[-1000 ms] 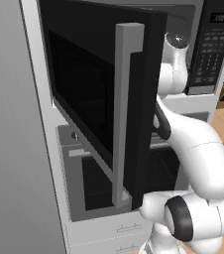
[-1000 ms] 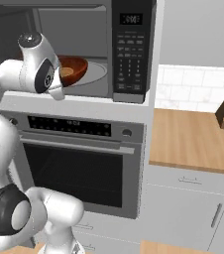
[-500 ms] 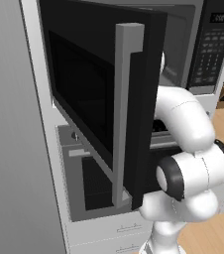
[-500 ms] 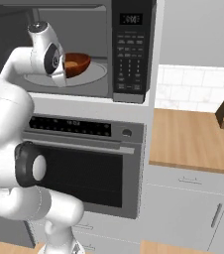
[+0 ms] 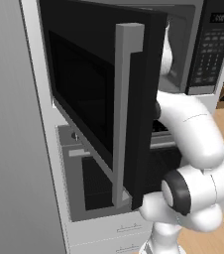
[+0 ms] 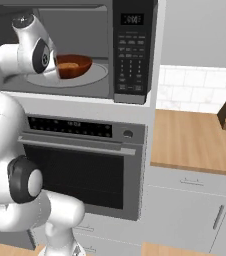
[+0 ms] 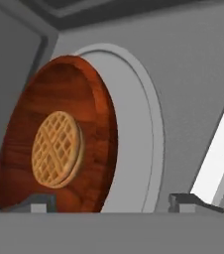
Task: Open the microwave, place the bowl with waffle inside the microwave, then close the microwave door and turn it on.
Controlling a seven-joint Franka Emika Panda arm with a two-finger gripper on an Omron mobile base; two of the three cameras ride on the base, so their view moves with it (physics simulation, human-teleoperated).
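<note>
Bowl with waffle [image 7: 59, 144] set on the turntable [image 6: 97, 74] inside the microwave [image 6: 75, 50]; gripper [image 7: 116, 202] spread apart, nothing held.
Withdrawal should be made straight back, level, so the bowl rim is not clipped; the microwave door [image 5: 101, 99], standing wide, is then to be swung shut by its handle [image 5: 124, 114].

Wooden counter [image 6: 195, 137], white tiled wall [image 6: 195, 92], grey cabinets [image 6: 185, 210].

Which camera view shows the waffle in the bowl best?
The hand view: the waffle lies close and unblocked, its grid pattern plain, in the reddish-brown bowl on the microwave's turntable. The right base view shows the bowl small, the waffle a tan patch, partly behind the arm. In the left base view the microwave door covers it.
</note>
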